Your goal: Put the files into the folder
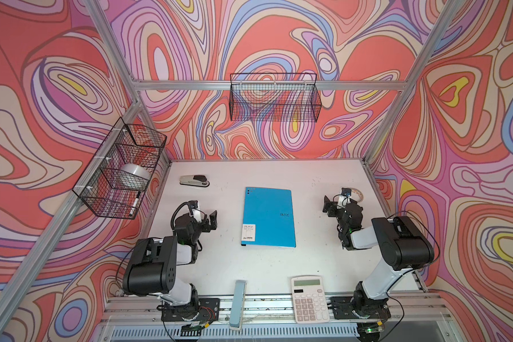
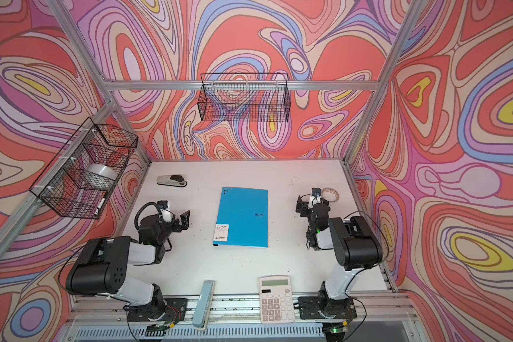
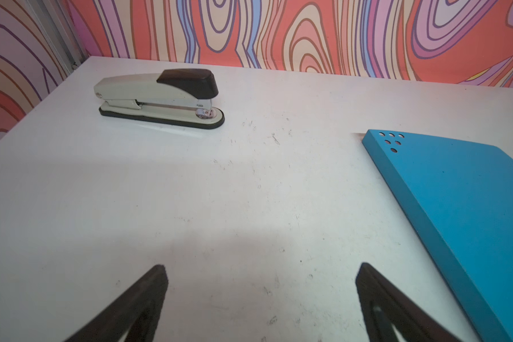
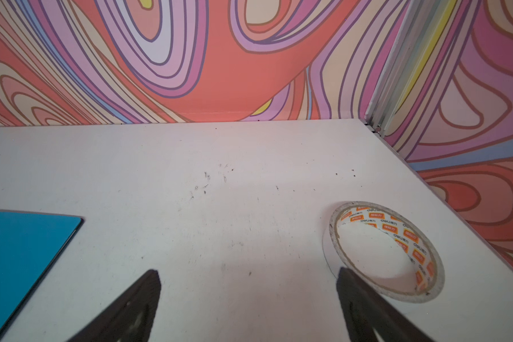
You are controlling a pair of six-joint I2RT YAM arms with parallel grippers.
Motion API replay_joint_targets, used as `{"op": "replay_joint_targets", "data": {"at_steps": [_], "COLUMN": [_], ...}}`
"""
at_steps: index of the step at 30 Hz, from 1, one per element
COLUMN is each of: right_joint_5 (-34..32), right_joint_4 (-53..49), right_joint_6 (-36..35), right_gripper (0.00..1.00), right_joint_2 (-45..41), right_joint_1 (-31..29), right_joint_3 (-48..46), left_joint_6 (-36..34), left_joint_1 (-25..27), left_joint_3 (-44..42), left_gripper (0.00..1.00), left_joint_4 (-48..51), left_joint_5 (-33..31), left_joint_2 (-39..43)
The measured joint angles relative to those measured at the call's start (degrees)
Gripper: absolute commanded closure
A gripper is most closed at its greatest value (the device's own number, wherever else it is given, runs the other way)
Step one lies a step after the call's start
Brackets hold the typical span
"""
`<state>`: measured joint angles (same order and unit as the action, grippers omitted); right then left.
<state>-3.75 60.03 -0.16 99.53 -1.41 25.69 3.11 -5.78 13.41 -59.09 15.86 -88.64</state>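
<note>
Folder (image 1: 267,217) lies flat and closed, blue cover up, mid-table (image 1: 308,183), between the two arms. Either arm can reach it, which is likely why it sits there.

Files: no loose sheets in any view. Can't tell whether they're inside the closed cover.

Left claw (image 1: 212,220) is spread wide and empty, hovering just beside the folder's thick spine edge. In the wrist view (image 3: 261,275) there's only bare table between the tips.

Right claw (image 1: 328,205) is also spread wide and empty, hanging near the thin free edge and well clear of it. In its wrist view (image 4: 248,278) one fingertip overlaps the tape roll (image 4: 385,251). I can't tell if it touches; probably just line of sight.

My read: the spine faces the left arm and the free edge faces the right, so any cover lift suits the right claw while the left pins the spine side.

Clutter is parked at the margins, out of the work zone: stapler (image 3: 160,97) at the far left, calculator (image 1: 308,299) on the near edge.

Risk: the cover is thin and flush to the table, so the edge is hard to get under.
</note>
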Motion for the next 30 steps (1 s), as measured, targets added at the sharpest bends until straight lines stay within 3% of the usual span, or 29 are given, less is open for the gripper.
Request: {"op": "replay_joint_targets", "data": {"at_steps": [9, 30], "right_joint_5": [0.87, 1.11], "right_joint_4": [-4.76, -4.87], "right_joint_6": [0.92, 1.14], "right_gripper": [0.02, 0.02], "right_joint_2": [-0.02, -0.02], "right_joint_1": [1.22, 1.25], "right_joint_3": [0.83, 0.83], "left_joint_6": [-0.52, -1.42], "left_joint_1": [0.24, 0.59], "left_joint_3": [5.9, 6.05], "left_gripper": [0.0, 0.0], "left_joint_4": [3.1, 5.11], "left_joint_5": [-0.13, 0.61], "left_joint_2": [0.15, 0.15]}}
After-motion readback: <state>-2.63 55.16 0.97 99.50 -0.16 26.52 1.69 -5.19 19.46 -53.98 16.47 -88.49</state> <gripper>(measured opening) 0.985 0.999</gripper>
